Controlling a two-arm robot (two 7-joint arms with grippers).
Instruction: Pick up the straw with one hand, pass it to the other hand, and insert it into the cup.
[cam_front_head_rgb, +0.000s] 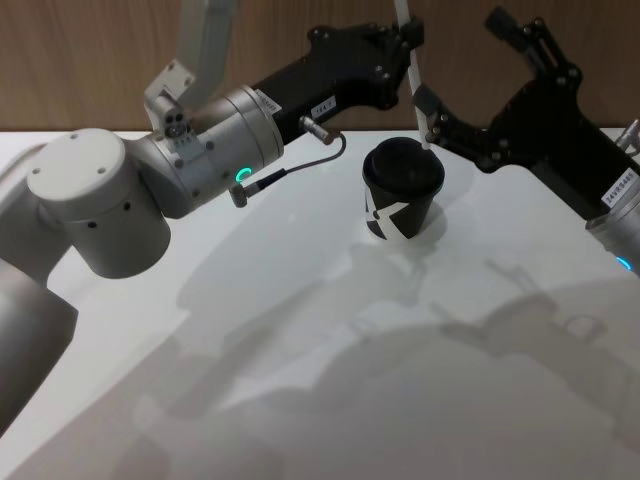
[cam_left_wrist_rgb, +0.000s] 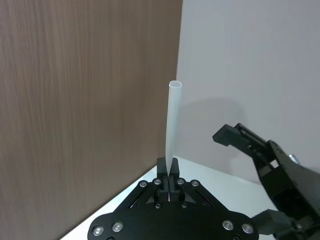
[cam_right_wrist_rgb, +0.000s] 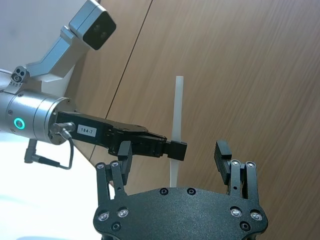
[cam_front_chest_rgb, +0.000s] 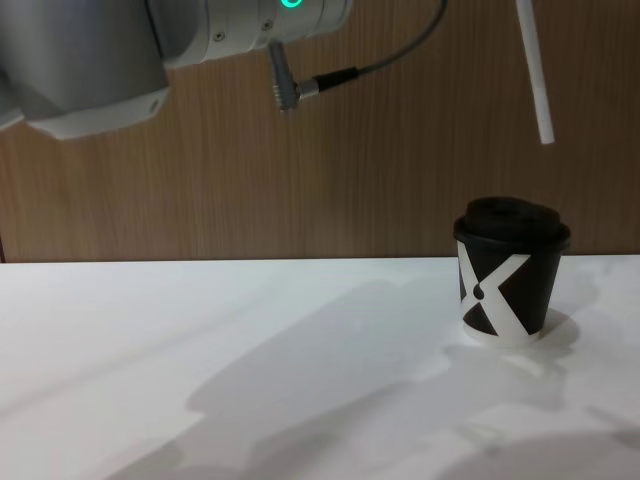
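Head view: straw (cam_front_head_rgb: 414, 80) tilted, lower end just above cup (cam_front_head_rgb: 400, 205) lid, not inserted. My left gripper (cam_front_head_rgb: 407, 36) pinches straw higher above cup. My right gripper (cam_front_head_rgb: 462, 62) wide open, empty, above-right of cup.

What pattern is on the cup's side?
White X on the black cup, clearest in chest view.

The straw (cam_front_chest_rgb: 534, 80) above the cup (cam_front_chest_rgb: 510, 285)
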